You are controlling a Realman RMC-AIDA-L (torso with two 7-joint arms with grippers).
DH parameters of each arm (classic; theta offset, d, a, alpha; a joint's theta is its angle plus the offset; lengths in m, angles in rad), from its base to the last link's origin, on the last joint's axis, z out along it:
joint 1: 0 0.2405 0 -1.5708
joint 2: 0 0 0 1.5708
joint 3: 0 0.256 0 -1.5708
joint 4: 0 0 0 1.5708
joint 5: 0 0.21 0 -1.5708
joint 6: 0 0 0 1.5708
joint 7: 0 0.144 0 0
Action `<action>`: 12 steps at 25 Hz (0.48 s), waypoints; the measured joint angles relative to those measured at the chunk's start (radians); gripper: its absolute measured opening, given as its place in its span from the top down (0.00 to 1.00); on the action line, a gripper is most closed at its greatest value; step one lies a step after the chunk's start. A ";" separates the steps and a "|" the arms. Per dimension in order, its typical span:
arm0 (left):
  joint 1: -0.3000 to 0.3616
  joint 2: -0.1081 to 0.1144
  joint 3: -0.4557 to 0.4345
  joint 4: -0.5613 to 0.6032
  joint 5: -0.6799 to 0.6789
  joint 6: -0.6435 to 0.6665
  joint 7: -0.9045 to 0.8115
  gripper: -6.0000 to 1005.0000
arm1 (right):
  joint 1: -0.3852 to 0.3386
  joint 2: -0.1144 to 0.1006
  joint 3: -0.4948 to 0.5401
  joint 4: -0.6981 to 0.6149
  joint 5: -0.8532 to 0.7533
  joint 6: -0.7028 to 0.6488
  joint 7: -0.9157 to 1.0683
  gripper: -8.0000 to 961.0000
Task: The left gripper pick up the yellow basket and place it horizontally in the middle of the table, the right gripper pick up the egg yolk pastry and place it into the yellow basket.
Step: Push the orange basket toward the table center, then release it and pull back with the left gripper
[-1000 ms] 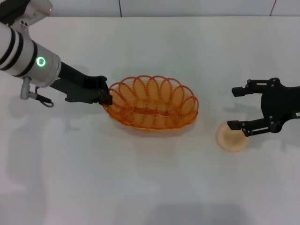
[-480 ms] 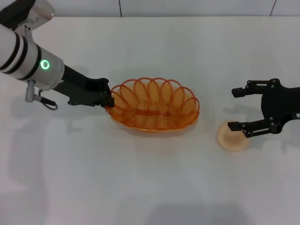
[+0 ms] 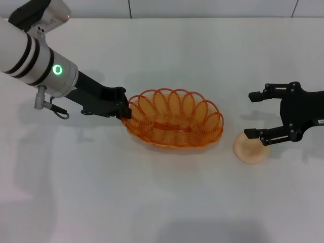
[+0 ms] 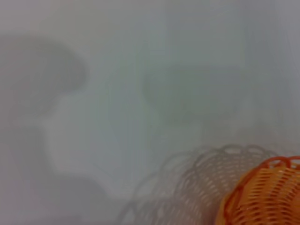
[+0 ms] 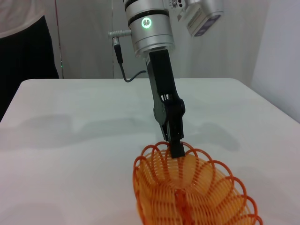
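Observation:
The yellow basket (image 3: 174, 119) is at the middle of the table (image 3: 152, 202), lying crosswise. My left gripper (image 3: 125, 110) is shut on the rim at the basket's left end. In the right wrist view the left gripper (image 5: 176, 147) pinches the far rim of the basket (image 5: 197, 197). The left wrist view shows part of the basket (image 4: 267, 197), with its shadow cast apart from it on the table. The egg yolk pastry (image 3: 249, 151) lies on the table right of the basket. My right gripper (image 3: 253, 115) is open, just behind and above the pastry, not touching it.
The white table reaches a wall seam at the back. The banded left arm segment with the green ring light (image 3: 57, 70) and a loose cable (image 3: 50, 106) hang over the left rear of the table.
My left gripper has carried the basket to the right and slightly toward the front, closer to the pastry. My right gripper has stayed open in almost the same place.

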 joint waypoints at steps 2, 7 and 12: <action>0.000 0.000 -0.001 0.000 0.000 0.000 0.000 0.88 | 0.000 0.000 0.000 0.000 0.000 0.002 -0.001 0.12; 0.000 0.004 -0.002 0.003 0.000 0.010 -0.001 0.87 | 0.000 0.001 0.000 0.006 -0.001 0.006 -0.002 0.12; 0.000 0.010 -0.003 0.006 -0.001 0.025 0.001 0.66 | 0.000 0.005 0.000 0.004 -0.001 0.008 -0.002 0.12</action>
